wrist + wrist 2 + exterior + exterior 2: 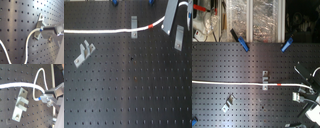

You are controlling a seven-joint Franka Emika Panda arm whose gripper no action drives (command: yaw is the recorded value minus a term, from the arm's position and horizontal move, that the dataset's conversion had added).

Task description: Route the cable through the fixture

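The white cable point(99, 31) runs from the first exterior view's left edge across the black perforated board. It crosses the middle fixture point(134, 27); whether it sits in the slot I cannot tell. Its red-orange band point(153, 24) lies just past that fixture. The cable then loops up to my gripper point(171, 19), which is shut on the cable at a blue band. A second fixture point(179, 37) stands just beside the gripper, close behind the fingers point(51, 95) in both wrist views. In the second exterior view the cable point(232, 82) runs on past the gripper point(310, 93).
A third fixture point(84, 54) stands at the first exterior view's left, apart from the cable. Two blue clamps point(242, 43) point(288, 44) hold the board's far edge in the second exterior view, with clutter and shelving point(267, 20) behind them.
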